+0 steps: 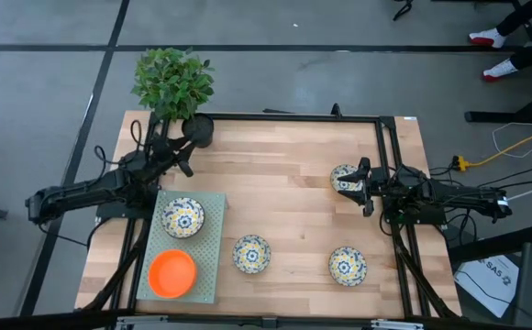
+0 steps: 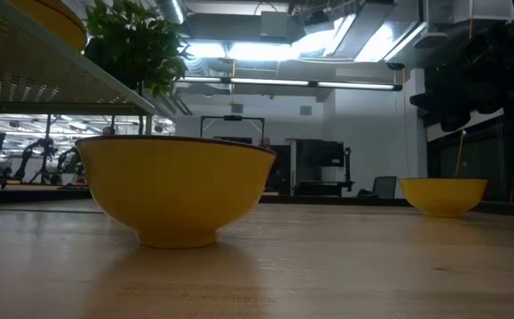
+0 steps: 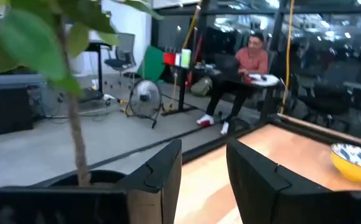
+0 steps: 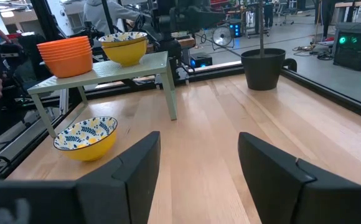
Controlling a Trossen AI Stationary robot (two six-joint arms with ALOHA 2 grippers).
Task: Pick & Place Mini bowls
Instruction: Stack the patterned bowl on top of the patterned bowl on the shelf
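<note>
Patterned bowl (image 1: 344, 177) beside right hand (image 1: 365, 187)

Glossy glazed mini bowls (image 1: 251, 253) are sitting on a smooth, pale wooden table (image 1: 284, 174); a matt perforated metal stand (image 1: 213, 246) is bearing several.

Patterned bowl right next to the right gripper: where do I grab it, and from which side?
Probably the rim. The patterned bowl sits upright, mouth up, so its thin edge is exposed. Bring the open right gripper down on the nearest rim section, one finger inside, one outside.
</note>
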